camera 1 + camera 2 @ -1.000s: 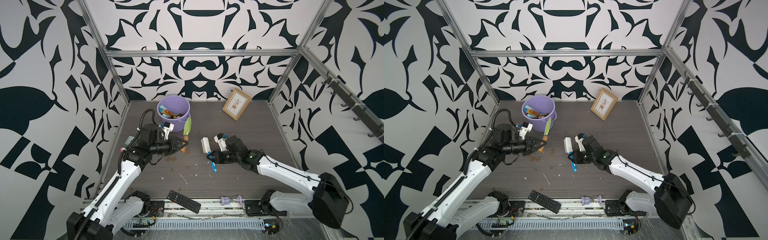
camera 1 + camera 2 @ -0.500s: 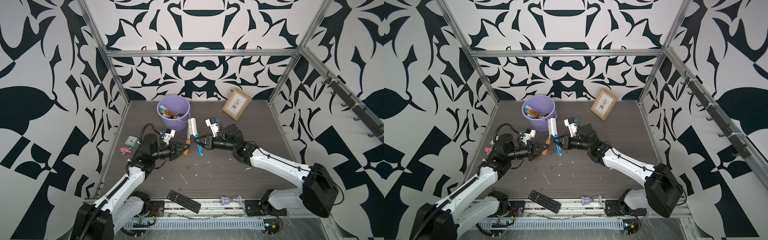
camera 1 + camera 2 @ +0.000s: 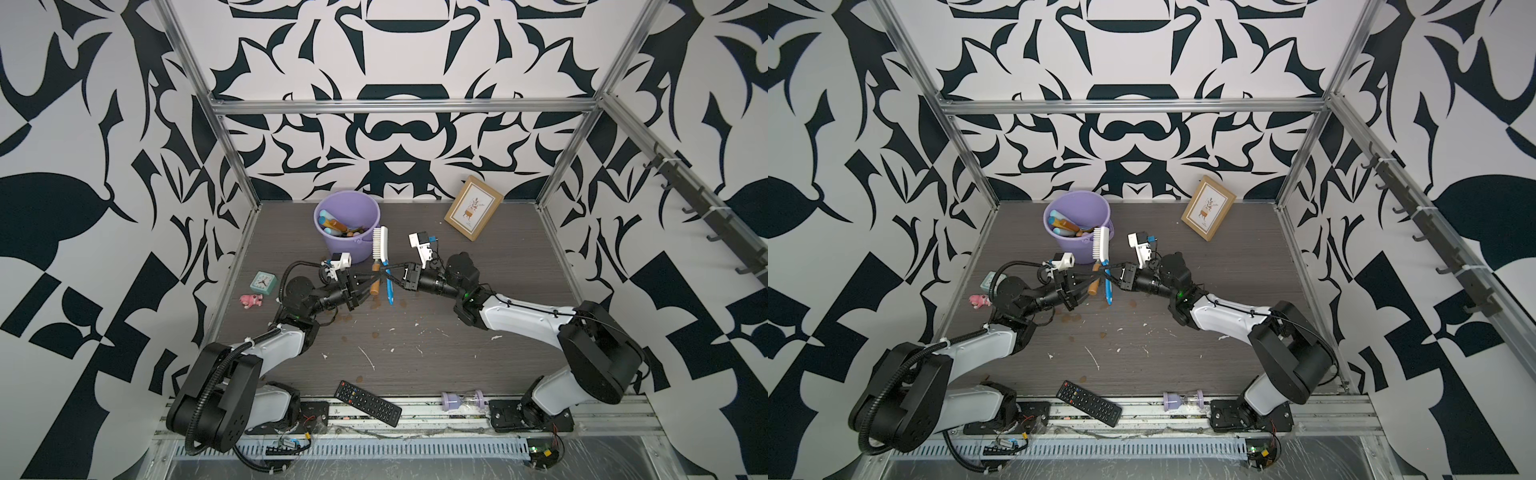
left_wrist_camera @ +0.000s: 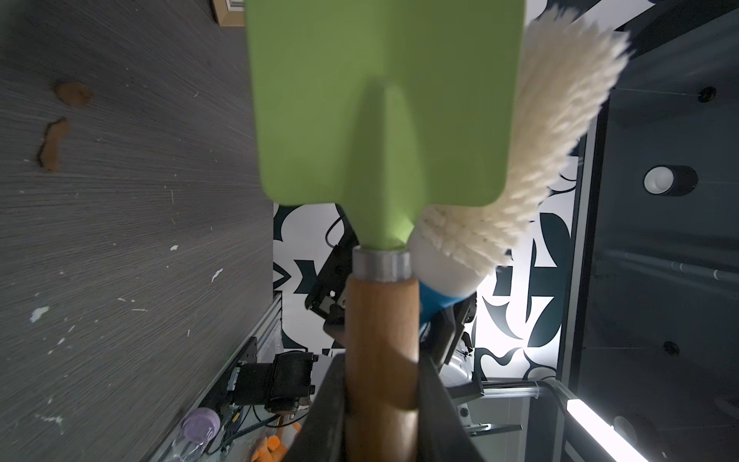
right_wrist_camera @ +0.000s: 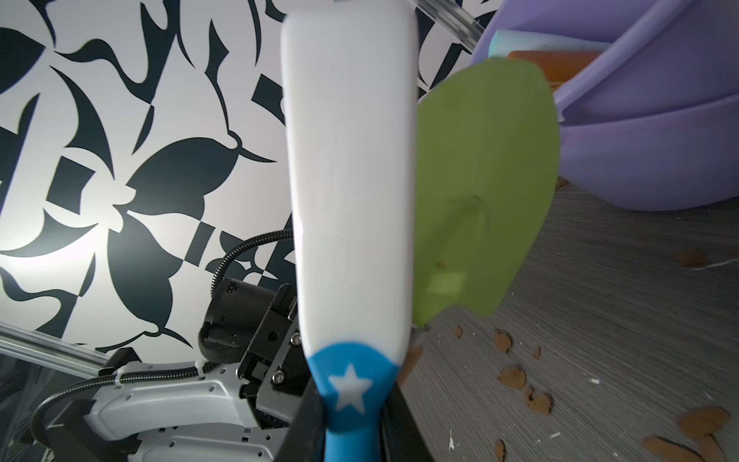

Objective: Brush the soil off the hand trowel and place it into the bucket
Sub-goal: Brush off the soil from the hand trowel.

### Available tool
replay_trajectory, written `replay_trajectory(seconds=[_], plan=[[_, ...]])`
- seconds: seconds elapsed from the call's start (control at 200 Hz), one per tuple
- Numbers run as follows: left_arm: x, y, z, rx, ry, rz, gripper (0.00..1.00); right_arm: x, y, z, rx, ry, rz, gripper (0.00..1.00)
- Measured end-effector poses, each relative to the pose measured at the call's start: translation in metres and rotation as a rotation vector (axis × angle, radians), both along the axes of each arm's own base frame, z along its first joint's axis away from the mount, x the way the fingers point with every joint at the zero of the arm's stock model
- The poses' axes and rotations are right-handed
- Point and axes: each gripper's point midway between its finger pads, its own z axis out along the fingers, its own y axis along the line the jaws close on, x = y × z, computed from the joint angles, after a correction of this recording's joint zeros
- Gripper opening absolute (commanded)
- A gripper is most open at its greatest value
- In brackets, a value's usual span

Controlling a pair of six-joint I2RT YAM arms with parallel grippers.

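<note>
The hand trowel (image 4: 384,100) has a green blade and a wooden handle (image 3: 375,286). My left gripper (image 4: 382,420) is shut on that handle. My right gripper (image 5: 352,424) is shut on the blue handle of a white brush (image 5: 350,180). The brush's bristles (image 4: 560,120) press along one edge of the blade. In both top views the brush head (image 3: 380,243) (image 3: 1100,243) covers most of the blade, just in front of the lilac bucket (image 3: 332,199) (image 3: 1077,199). Brown soil clumps (image 5: 512,376) (image 3: 345,318) lie on the table under the tools.
The bucket holds several tools. A framed picture (image 3: 473,208) leans at the back right. A small clock (image 3: 264,281) and a pink toy (image 3: 251,300) sit at the left. A remote (image 3: 368,403) and a lilac hourglass (image 3: 461,400) lie at the front edge. White scraps dot the table.
My right gripper carried the brush left and back from mid-table until it met the trowel by the bucket. The left arm dropped lower, still gripping the trowel. Both arms have moved in the last half second.
</note>
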Motion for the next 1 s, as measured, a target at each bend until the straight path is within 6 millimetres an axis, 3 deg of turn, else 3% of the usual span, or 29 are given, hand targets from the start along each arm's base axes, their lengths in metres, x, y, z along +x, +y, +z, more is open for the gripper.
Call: replay_trajectory(seconds=[0.15,0.255,0.35,0.475,0.625,0.775,1.0], plan=[[-0.012,0.003,0.002,0.043,-0.033,-0.031,0.00,0.007,-0.028,-0.009,-0.036,0.051,-0.043,0.00],[-0.023,0.010,0.009,0.107,-0.088,-0.033,0.00,0.025,-0.072,-0.010,-0.081,0.085,-0.152,0.00],[-0.025,0.020,0.027,0.181,-0.154,-0.002,0.00,0.042,-0.117,-0.014,-0.140,0.110,-0.274,0.00],[-0.017,0.032,0.067,0.341,-0.263,0.067,0.00,0.052,-0.159,-0.047,-0.335,0.200,-0.388,0.00],[-0.001,0.049,0.104,0.575,-0.390,0.162,0.00,0.034,-0.185,-0.098,-0.590,0.301,-0.409,0.00],[0.016,0.066,0.099,0.796,-0.409,0.195,0.00,0.017,-0.209,-0.138,-0.788,0.375,-0.420,0.00],[0.048,0.085,0.068,1.056,-0.379,0.175,0.00,0.008,-0.228,-0.172,-0.934,0.421,-0.433,0.00]])
